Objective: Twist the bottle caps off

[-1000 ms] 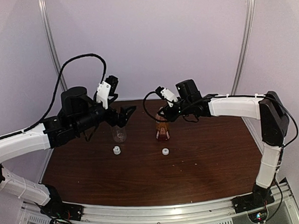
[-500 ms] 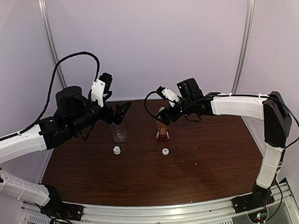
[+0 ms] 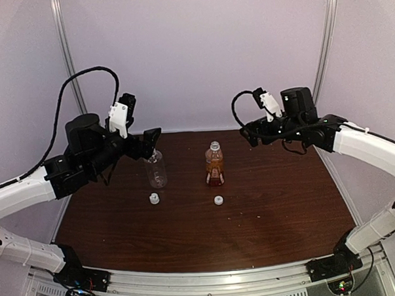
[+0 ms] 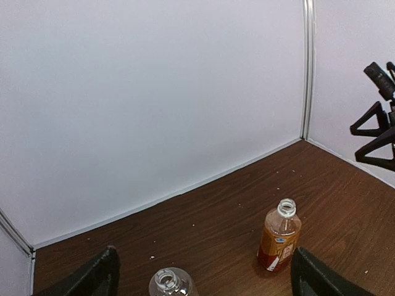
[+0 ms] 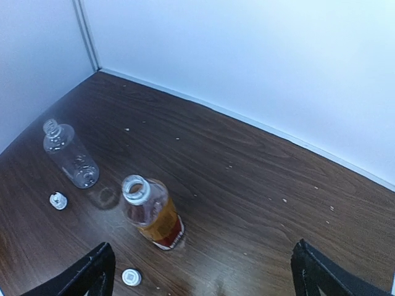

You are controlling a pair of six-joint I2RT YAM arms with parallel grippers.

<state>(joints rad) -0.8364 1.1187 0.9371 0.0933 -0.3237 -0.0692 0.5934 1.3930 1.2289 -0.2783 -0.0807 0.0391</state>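
One amber bottle (image 4: 279,234), label (image 4: 284,251) illegible

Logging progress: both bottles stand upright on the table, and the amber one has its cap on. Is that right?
No. The amber bottle is uncapped; the right wrist view shows its open mouth, with a white cap lying on the table nearby. It and the clear bottle stand upright.

On the table (image 3: 285,210) we saw the left bottle (image 3: 156,171) and the right bottle (image 3: 214,165) standing upright side by side, apart. The left cap (image 3: 154,199) lay just before the left bottle, the right cap (image 3: 218,200) just before the right bottle.
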